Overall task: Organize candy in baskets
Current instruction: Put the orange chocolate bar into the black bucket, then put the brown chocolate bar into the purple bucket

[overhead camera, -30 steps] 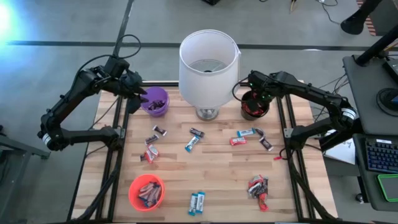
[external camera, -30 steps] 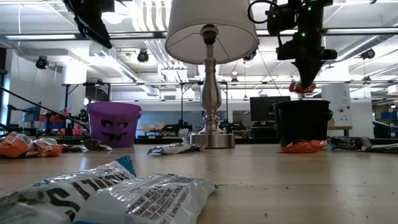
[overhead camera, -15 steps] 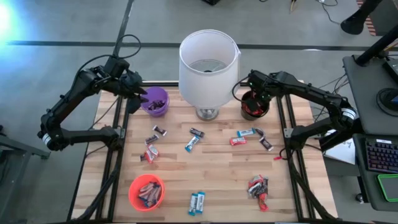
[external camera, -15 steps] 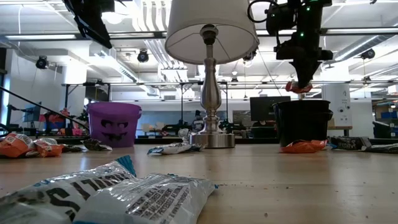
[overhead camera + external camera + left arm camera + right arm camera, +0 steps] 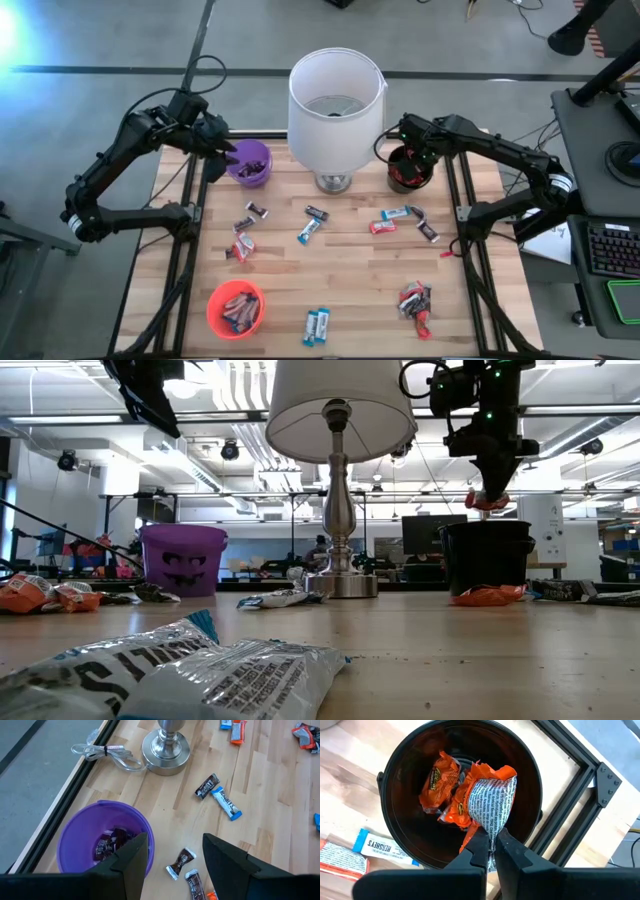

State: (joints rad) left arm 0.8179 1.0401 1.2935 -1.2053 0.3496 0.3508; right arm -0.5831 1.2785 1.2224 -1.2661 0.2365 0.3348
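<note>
Candy (image 5: 492, 802) unmoved above black basket (image 5: 415, 845)

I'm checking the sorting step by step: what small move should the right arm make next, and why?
Probably open the right pincer to drop its load. It is shut on an orange-wrapped candy and hangs right over the black basket, which already holds candies in like orange wrappers. The left pincer waits open above the purple basket.

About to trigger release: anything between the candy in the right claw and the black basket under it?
Nothing visible. The right claw is shut on an orange-wrapped candy directly above the open mouth of the black basket, which holds only a few orange candies at the bottom.
</note>
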